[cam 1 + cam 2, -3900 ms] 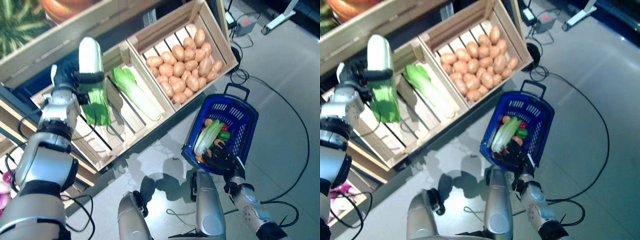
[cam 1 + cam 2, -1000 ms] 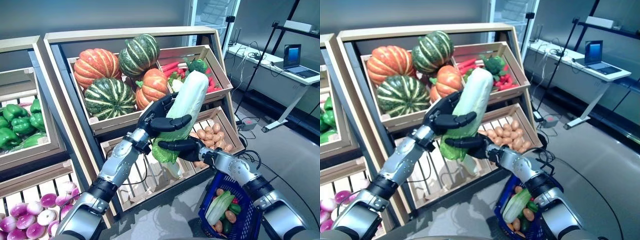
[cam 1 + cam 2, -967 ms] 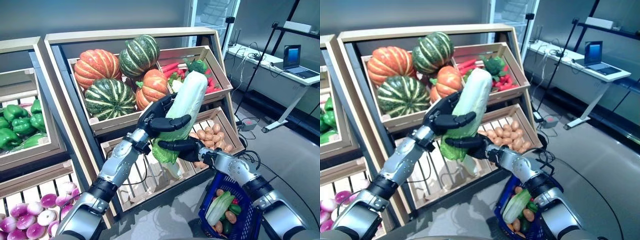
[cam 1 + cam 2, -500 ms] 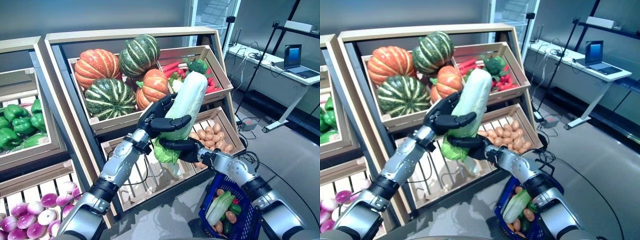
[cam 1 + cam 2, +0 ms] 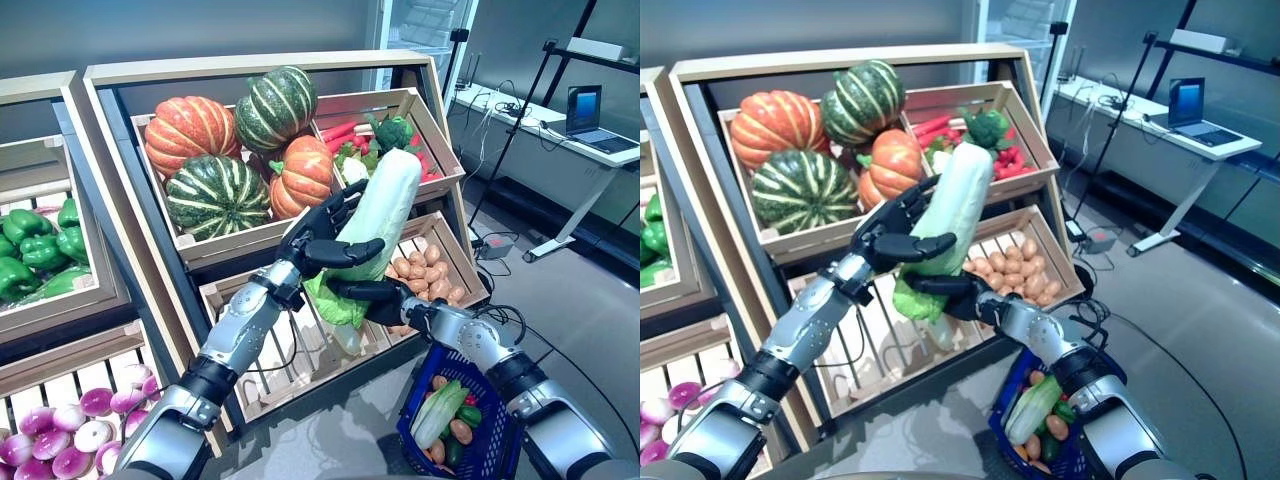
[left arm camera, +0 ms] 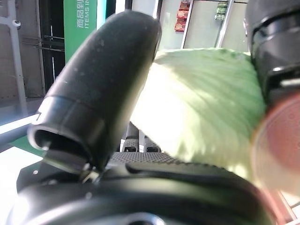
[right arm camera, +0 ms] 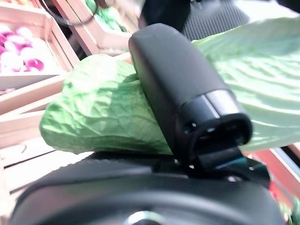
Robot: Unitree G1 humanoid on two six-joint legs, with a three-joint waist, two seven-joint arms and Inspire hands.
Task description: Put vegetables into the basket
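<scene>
A long napa cabbage (image 5: 378,207), white stalk up and green leaves down, is held in the air before the shelves. My left hand (image 5: 322,243) is curled round its middle from the left. My right hand (image 5: 372,294) grips the leafy lower end from beneath, and its thumb (image 7: 185,101) lies across the leaves in the right wrist view. The blue basket (image 5: 497,437) sits low on the right under my right forearm. It holds another cabbage (image 5: 437,413), potatoes and small green and red vegetables.
Slanted wooden crates fill the stand: pumpkins (image 5: 222,150), broccoli and red chillies (image 5: 388,130), potatoes (image 5: 422,270), one more cabbage (image 5: 346,338), green peppers (image 5: 40,245), purple onions (image 5: 60,440). A desk with a laptop (image 5: 588,110) stands far right.
Since 3.9 s ago the view has lifted from the floor, and my right hand has gone from the basket to the cabbage's leafy end. In the last second the cabbage has tipped slightly rightward.
</scene>
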